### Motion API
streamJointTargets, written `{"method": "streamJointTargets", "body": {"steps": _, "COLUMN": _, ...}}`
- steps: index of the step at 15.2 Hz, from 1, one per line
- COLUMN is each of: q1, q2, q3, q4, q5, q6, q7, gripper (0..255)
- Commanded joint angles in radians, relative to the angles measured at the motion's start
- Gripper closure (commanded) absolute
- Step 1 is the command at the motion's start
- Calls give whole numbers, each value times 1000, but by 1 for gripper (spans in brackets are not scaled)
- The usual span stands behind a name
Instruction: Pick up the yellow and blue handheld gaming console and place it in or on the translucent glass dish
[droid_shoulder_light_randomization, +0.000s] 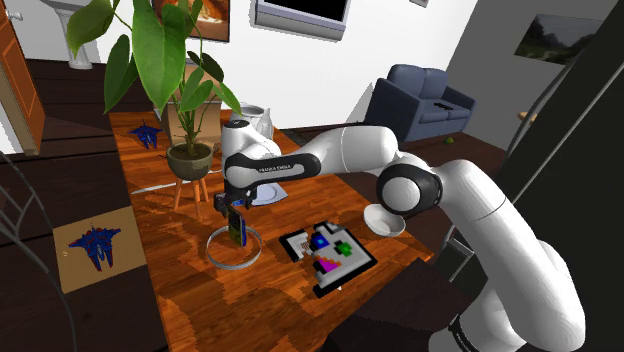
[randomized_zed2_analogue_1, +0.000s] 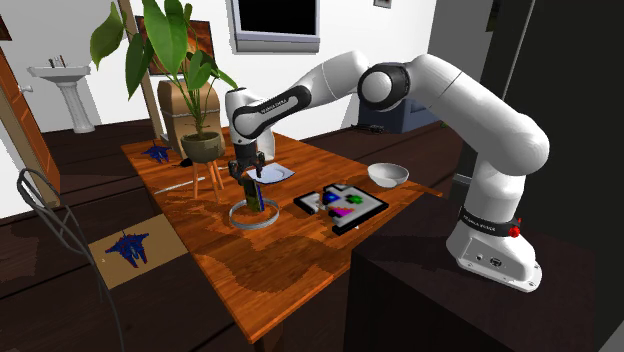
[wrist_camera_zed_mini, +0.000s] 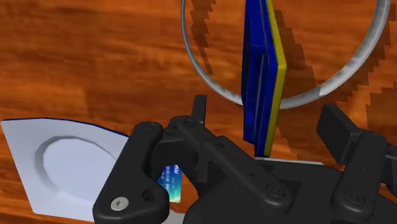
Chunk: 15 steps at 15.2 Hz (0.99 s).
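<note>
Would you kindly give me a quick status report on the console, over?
Gripper open, fingers clear of console. Console standing upright on end inside glass dish. Nothing in the way.

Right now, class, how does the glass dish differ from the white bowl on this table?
The glass dish is see-through; the white bowl is opaque. The dish is a shallow, flat ring; the bowl is deeper and rounded. The dish lies below the gripper and the upright console; the bowl stands well apart from them. Both are round.
</note>
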Motion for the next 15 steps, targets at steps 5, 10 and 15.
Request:
{"method": "streamJointTargets", "body": {"steps": 5, "q1": 0, "q2": -36, "q3": 5, "q4": 4, "q5": 5, "q6": -40, "q7": -2, "gripper": 0}}
{"method": "streamJointTargets", "body": {"steps": 10, "q1": 1, "q2": -63, "q3": 8, "q4": 16, "q5": 9, "q6": -79, "q7": -5, "gripper": 0}}
{"method": "streamJointTargets", "body": {"steps": 15, "q1": 1, "q2": -63, "q3": 8, "q4": 16, "q5": 9, "q6": -79, "q7": -5, "gripper": 0}}
